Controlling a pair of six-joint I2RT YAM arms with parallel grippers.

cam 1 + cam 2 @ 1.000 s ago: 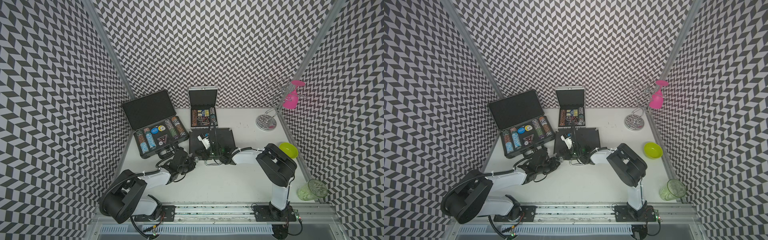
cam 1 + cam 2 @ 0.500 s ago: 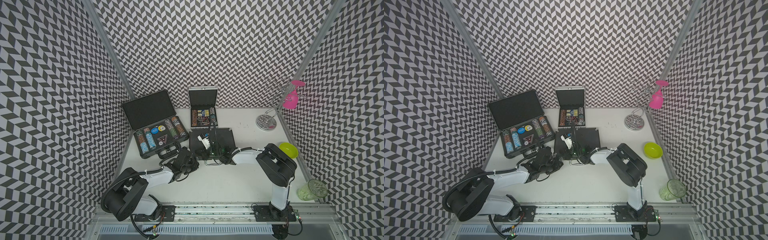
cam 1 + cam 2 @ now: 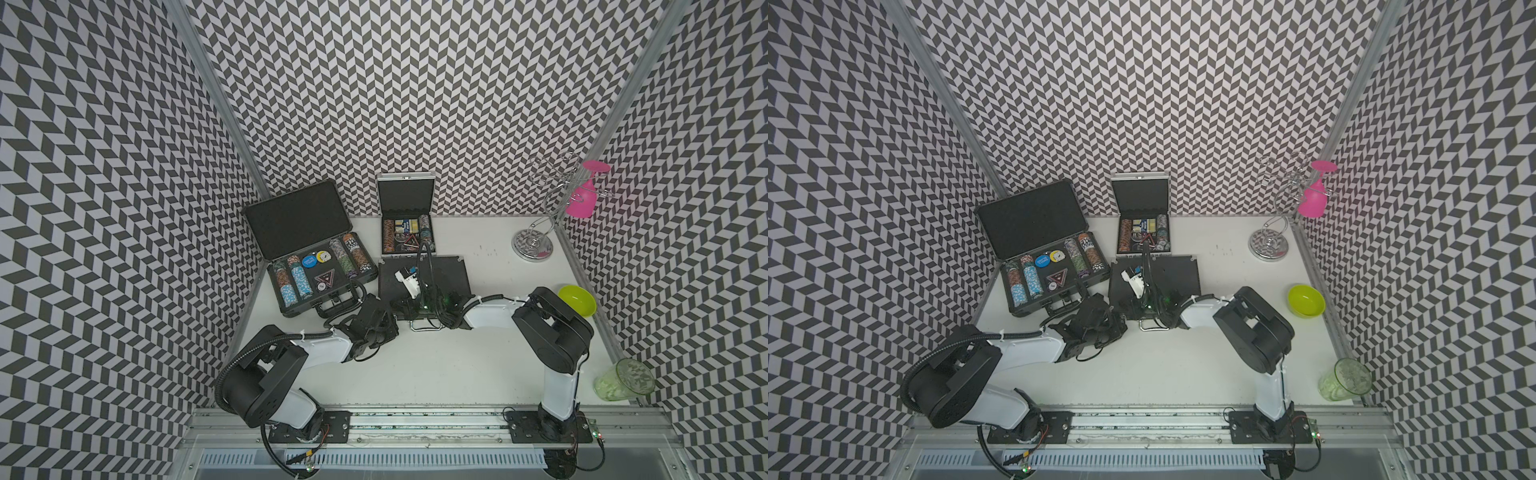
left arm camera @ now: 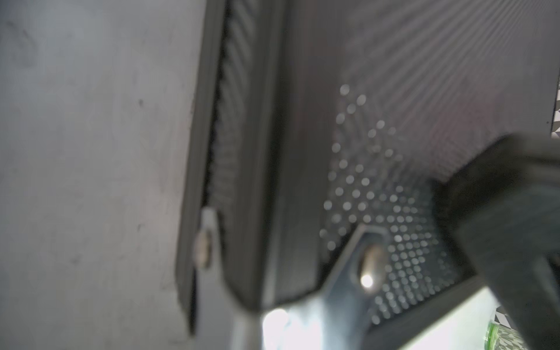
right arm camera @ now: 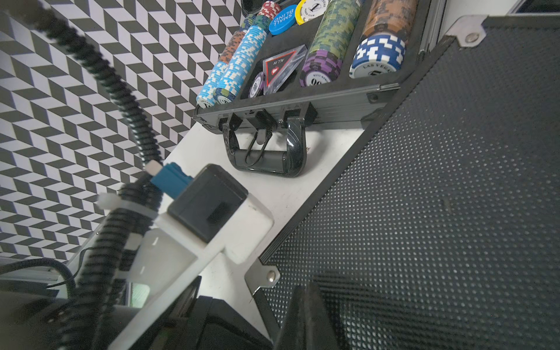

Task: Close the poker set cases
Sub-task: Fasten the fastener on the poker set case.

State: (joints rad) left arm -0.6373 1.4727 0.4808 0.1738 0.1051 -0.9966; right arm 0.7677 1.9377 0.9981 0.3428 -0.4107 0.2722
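Both top views show left gripper [image 3: 386, 323] and right gripper [image 3: 409, 307] clenched shut at the medium black case [image 3: 451, 276], while large black case [image 3: 297, 218] and small silver case [image 3: 405, 199] gape open.

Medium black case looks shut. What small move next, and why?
Probably draw the left gripper back from the medium black case and toward the upright lid of the large black case. The medium case lies flat with its lid down, while the large case and the small silver case stand open, chips showing, the large one nearer that arm.
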